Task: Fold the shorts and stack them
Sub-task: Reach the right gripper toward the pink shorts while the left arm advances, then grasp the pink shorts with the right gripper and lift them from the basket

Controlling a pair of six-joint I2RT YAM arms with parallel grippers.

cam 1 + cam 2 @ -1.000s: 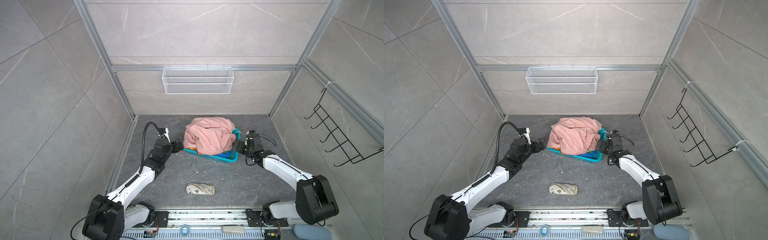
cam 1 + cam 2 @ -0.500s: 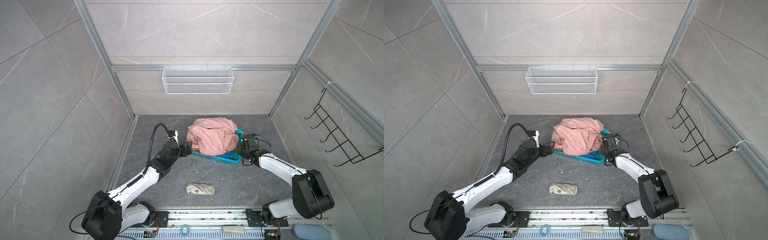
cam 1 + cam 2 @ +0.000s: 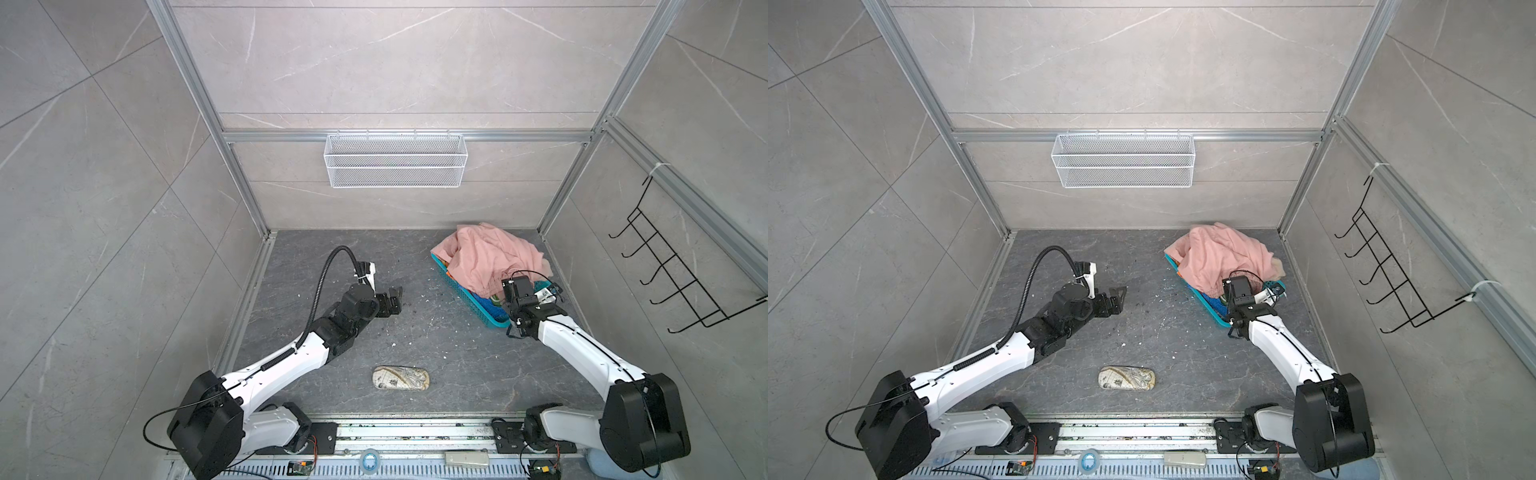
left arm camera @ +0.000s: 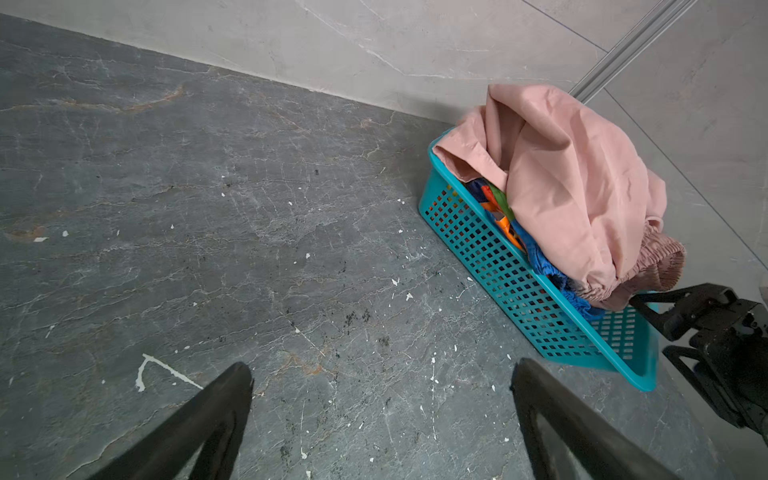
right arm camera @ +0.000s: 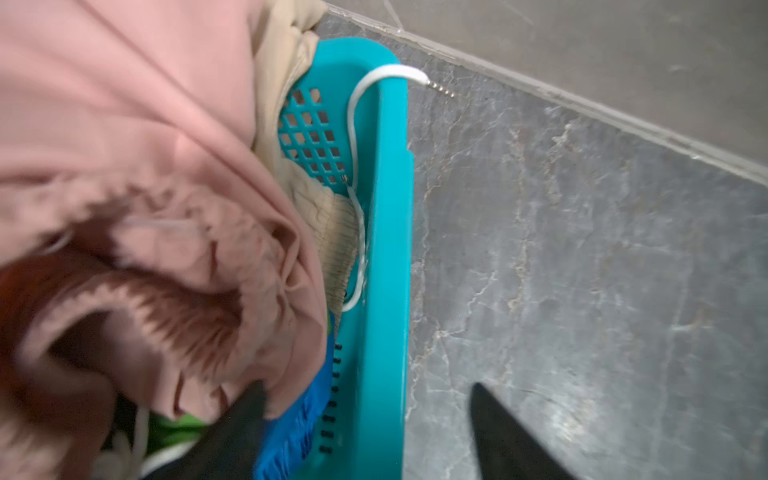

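Top views both show you a chip-flecked dark stone floor [image 3: 436, 345] between grey tiled walls [image 3: 395, 75], and the teal basket [image 3: 478, 309] heaped with the pink shorts [image 3: 490, 259] has slid from centre to the far right corner. Your left gripper [image 3: 397, 300] gapes empty mid-floor; your right gripper [image 5: 368, 386] straddles the basket rim, spread, gripping nothing.
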